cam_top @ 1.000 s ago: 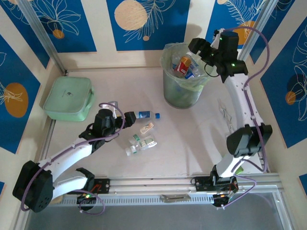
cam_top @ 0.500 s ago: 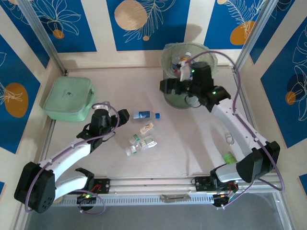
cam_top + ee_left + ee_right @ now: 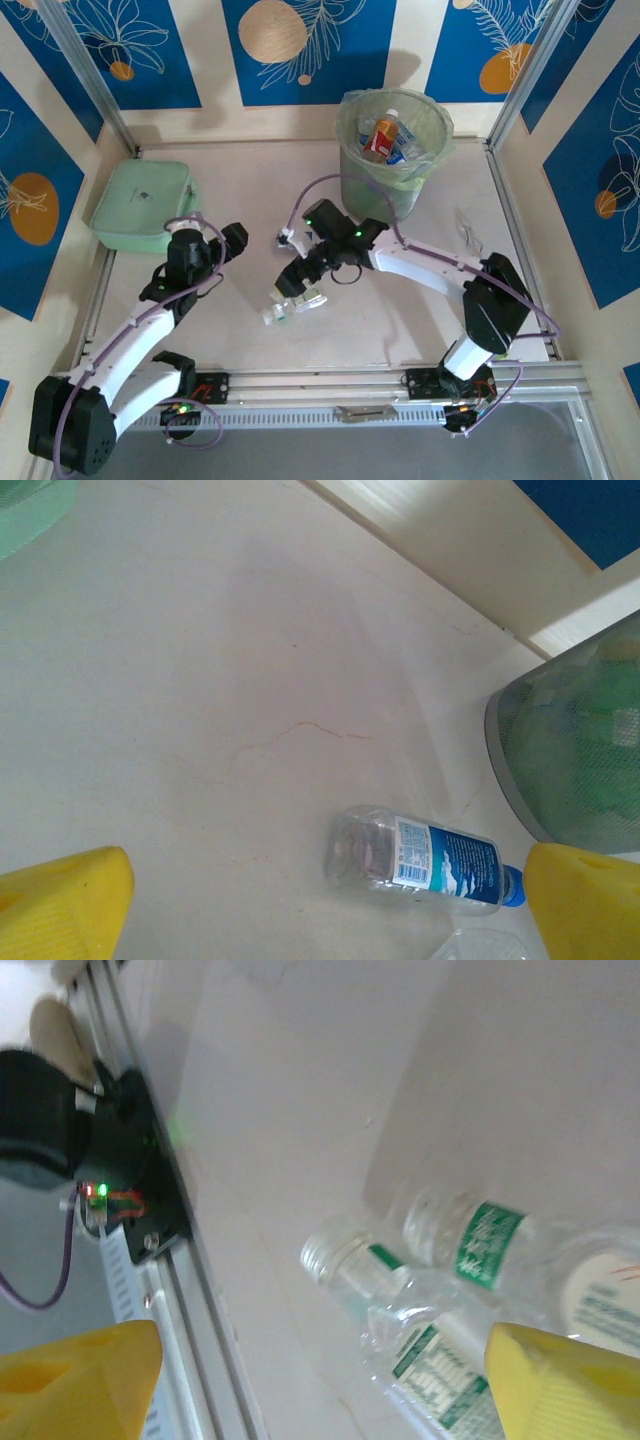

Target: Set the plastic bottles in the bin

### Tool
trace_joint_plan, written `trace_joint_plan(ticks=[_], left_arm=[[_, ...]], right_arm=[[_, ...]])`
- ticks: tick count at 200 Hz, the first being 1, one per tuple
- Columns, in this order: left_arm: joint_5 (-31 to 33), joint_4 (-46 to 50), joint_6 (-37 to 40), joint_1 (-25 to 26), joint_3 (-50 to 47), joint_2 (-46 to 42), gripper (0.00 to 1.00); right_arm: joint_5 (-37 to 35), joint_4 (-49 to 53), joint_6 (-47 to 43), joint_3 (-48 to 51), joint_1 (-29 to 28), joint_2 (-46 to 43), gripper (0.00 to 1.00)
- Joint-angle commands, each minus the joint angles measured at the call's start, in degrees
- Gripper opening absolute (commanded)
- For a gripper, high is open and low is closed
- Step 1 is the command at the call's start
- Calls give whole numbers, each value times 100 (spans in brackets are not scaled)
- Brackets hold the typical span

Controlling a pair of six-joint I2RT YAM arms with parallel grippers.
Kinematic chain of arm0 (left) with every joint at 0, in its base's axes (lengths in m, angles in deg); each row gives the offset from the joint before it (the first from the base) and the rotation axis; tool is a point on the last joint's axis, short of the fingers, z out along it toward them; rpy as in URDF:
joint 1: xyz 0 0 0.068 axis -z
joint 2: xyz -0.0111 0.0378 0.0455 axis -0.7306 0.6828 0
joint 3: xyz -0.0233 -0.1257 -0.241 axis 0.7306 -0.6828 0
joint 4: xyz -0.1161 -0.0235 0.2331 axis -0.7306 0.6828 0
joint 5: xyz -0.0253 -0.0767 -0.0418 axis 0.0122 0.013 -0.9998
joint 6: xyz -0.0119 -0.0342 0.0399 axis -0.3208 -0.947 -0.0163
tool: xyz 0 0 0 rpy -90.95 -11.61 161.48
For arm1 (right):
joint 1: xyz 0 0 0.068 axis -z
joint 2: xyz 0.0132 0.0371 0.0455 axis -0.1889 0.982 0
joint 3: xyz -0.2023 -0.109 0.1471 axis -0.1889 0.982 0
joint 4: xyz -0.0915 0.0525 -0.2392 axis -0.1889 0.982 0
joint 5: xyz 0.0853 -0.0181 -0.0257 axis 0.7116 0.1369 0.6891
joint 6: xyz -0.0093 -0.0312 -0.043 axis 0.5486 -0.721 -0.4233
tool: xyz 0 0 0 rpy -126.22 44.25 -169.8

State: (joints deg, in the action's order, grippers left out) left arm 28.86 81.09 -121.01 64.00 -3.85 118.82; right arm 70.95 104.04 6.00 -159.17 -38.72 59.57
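The bin (image 3: 392, 185) stands at the back, lined with a pale green bag; a red-orange bottle (image 3: 378, 135) and clear ones lie inside. Clear green-labelled plastic bottles (image 3: 298, 300) lie in a small heap mid-table. My right gripper (image 3: 289, 266) hangs open just above them; in the right wrist view the green-labelled bottles (image 3: 480, 1245) lie beyond its yellow fingertips (image 3: 570, 1390). My left gripper (image 3: 222, 240) is open to the left of the heap. A clear blue-labelled bottle (image 3: 420, 860) lies ahead of it, beside the bin wall (image 3: 575, 740).
A flat mint-green case (image 3: 145, 205) sits at the far left. An aluminium rail (image 3: 400, 380) with the arm bases runs along the near edge, close to the bottles in the right wrist view. Frame posts and walls close in both sides.
The right arm swung from over the bin down to the bottle heap mid-table, its jaws widening. The left gripper drew back leftward, away from the blue-labelled bottle.
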Motion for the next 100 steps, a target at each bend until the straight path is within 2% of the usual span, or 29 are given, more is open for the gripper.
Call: trace_joint_plan(ticks=[1,51,100], left_arm=[[-55,183,-9,-79,-43,-55,99],[-251,-122,-134,-82,-22,243,99],[-556,-448,-221,-89,32,602,99]], right_arm=[[124,569,-474,-196,-162,214,85],[-1309,798,-1248,-193,-564,368,89],[-2236,1051,-1951,-405,-895,807,95]])
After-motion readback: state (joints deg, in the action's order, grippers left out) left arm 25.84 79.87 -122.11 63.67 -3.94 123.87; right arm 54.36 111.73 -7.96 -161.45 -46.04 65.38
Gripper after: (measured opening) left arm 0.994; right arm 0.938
